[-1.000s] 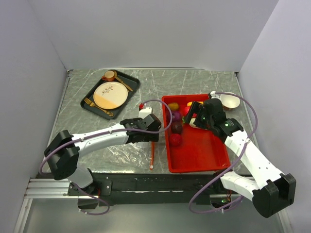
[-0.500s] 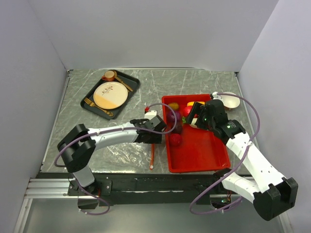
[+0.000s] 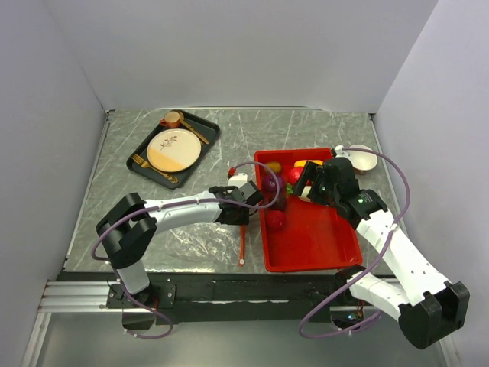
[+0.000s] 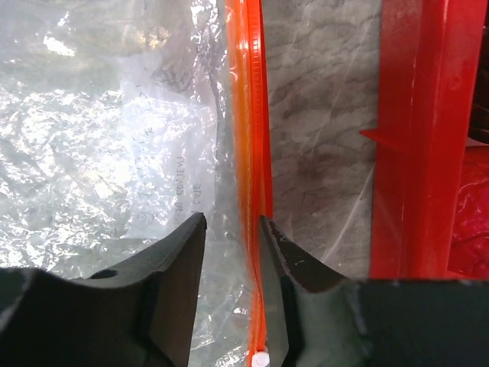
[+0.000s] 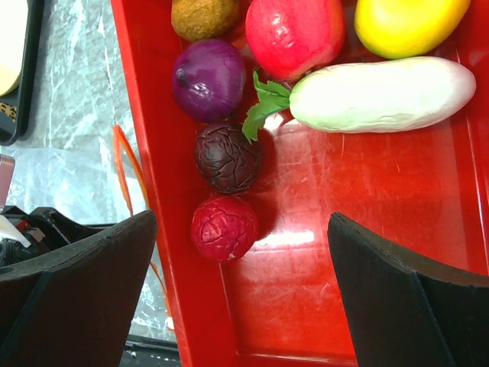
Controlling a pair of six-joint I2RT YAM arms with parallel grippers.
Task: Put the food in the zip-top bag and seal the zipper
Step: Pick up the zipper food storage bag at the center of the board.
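Note:
The clear zip-top bag (image 3: 197, 233) (image 4: 114, 138) lies flat on the table, left of the red tray (image 3: 313, 238) (image 5: 344, 267). Its orange zipper (image 3: 241, 243) (image 4: 249, 115) runs along the edge nearest the tray, ending in a white tab (image 4: 261, 358). My left gripper (image 3: 243, 200) (image 4: 231, 225) straddles the zipper. The strip lies against the right finger, and a gap remains on the left side. The food sits in the tray: a red ball (image 5: 223, 227), a maroon ball (image 5: 227, 157), a purple onion (image 5: 208, 79), a white radish (image 5: 382, 93), a red fruit (image 5: 294, 30) and a yellow fruit (image 5: 409, 23). My right gripper (image 3: 309, 182) (image 5: 243, 222) hovers wide open above the white radish.
A black tray (image 3: 137, 157) at the back left holds a patterned plate (image 3: 173, 147), a cup and gold cutlery. A white bowl (image 3: 362, 159) stands to the right of the red tray. White walls close in the table on three sides.
My left gripper has moved right to the bag's zipper edge beside the tray, and its jaws have narrowed around the strip. The right gripper has barely shifted.

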